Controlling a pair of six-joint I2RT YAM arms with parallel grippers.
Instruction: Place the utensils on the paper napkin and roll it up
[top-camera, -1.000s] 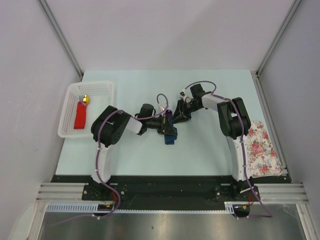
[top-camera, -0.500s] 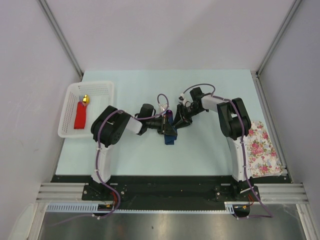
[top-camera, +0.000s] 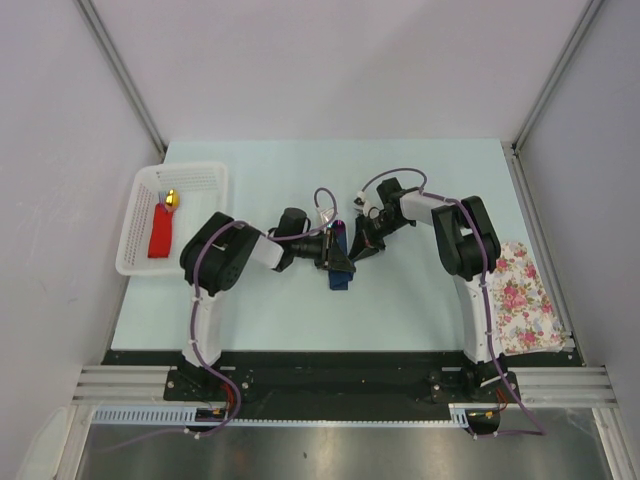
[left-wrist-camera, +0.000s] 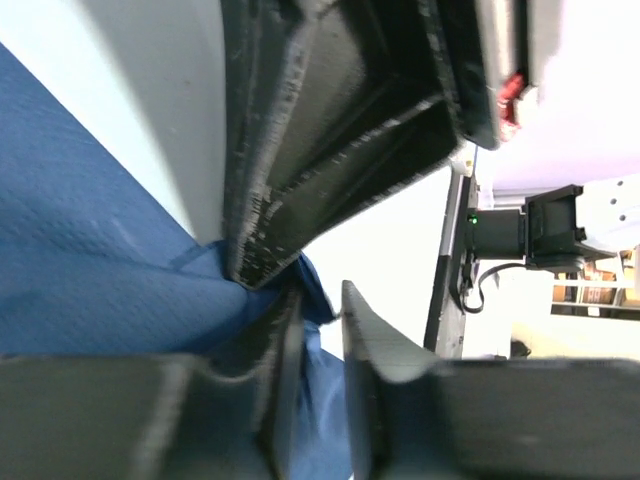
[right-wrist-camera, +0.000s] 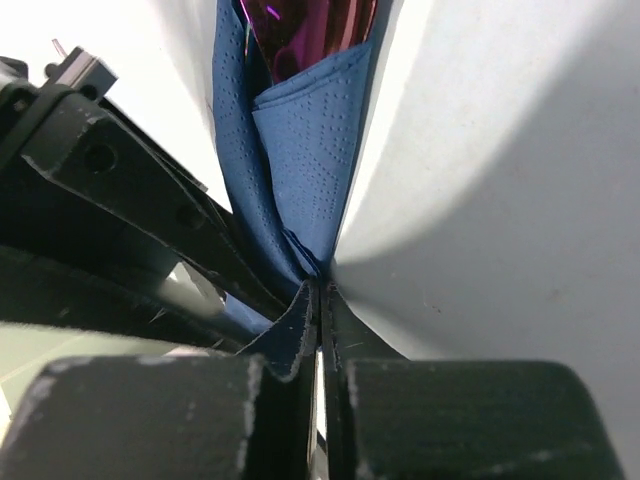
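Note:
The navy-blue paper napkin lies partly wrapped at the table's middle, with both grippers meeting on it. My left gripper comes in from the left; in its wrist view the fingertips stand narrowly apart with a napkin fold loose between them. My right gripper comes in from the right, shut on a napkin edge at its tips. The utensils show only as a shiny purple end poking out of the wrap, also in the top view; the rest is hidden.
A white basket at the left edge holds a red flat object with a gold spoon. A white floral cloth lies at the right edge beside the right arm. The light blue table top surrounds the napkin.
My right gripper has moved a little nearer, closing in on the left gripper over the napkin. The left arm has barely moved.

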